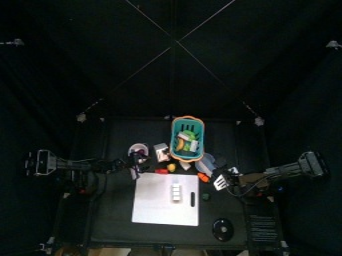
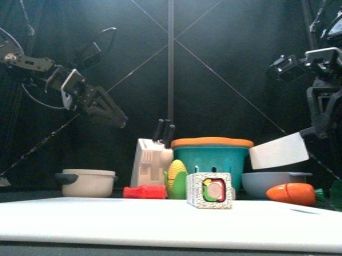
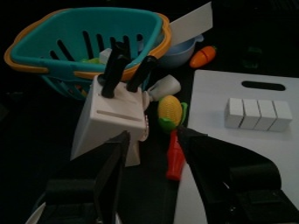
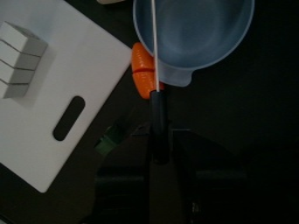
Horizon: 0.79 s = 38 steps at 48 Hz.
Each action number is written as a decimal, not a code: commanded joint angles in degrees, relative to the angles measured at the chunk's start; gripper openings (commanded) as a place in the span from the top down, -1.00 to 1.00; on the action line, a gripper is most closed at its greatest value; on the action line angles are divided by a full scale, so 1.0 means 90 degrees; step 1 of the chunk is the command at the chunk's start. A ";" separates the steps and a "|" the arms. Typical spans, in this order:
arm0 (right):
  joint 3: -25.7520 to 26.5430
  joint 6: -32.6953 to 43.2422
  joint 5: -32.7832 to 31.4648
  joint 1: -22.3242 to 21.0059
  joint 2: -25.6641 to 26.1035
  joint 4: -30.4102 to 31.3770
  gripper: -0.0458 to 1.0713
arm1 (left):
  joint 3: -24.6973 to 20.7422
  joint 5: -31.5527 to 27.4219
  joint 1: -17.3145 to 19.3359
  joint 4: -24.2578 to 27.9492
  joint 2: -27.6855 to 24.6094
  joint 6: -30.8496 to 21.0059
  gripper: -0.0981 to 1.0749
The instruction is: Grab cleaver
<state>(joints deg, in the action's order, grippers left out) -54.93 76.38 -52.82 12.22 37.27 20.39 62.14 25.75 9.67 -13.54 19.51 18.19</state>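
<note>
The cleaver [image 2: 278, 152] is lifted off the table at the right, its broad white blade tilted above the grey bowl [image 2: 274, 182]. The right wrist view shows the blade edge-on as a thin line running over the bowl [image 4: 193, 35] and the carrot [image 4: 142, 68]. Its dark handle [image 4: 156, 105] sits between the jaws of my right gripper [image 4: 156, 131], which is shut on it. My left gripper [image 3: 158, 188] stands open and holds nothing, just short of the white knife block [image 3: 117, 118] with its black handles.
A teal basket [image 2: 211, 158] with an orange rim stands behind the block. The white cutting board [image 1: 170, 200] carries a row of white blocks [image 3: 254, 114]. Corn [image 3: 170, 111], a red bottle [image 3: 174, 157], a small carton [image 2: 209, 190] and a white pot [image 2: 88, 182] lie around.
</note>
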 commanded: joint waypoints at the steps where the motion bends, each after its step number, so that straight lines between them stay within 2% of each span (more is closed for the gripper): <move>1: 0.0146 0.0000 0.0010 0.0176 0.0039 -0.0010 0.01 | -0.0186 0.0137 -0.0068 -0.0010 0.0020 0.0000 -0.62; 15: 0.0195 -0.0010 0.0234 0.0322 0.0039 0.0156 0.01 | -0.0195 0.0215 -0.0166 -0.0469 0.0020 0.0000 -0.62; 21: 0.0215 -0.0020 0.0381 0.0313 0.0039 0.0303 0.01 | -0.0186 0.0488 -0.0166 -0.0586 0.0020 0.0020 -0.62; 32: 0.0215 -0.0029 0.0664 0.0361 0.0010 0.0625 0.01 | -0.0088 0.1426 -0.0342 -0.0420 -0.0059 0.0078 -0.62; 38: 0.0215 -0.0049 0.0693 0.0361 0.0010 0.0889 0.01 | -0.0020 0.1748 -0.0391 0.0049 -0.0137 0.0068 -0.62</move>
<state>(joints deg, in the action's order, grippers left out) -54.40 76.20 -46.93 15.29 37.09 26.81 62.31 39.11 6.59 -15.91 18.63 18.90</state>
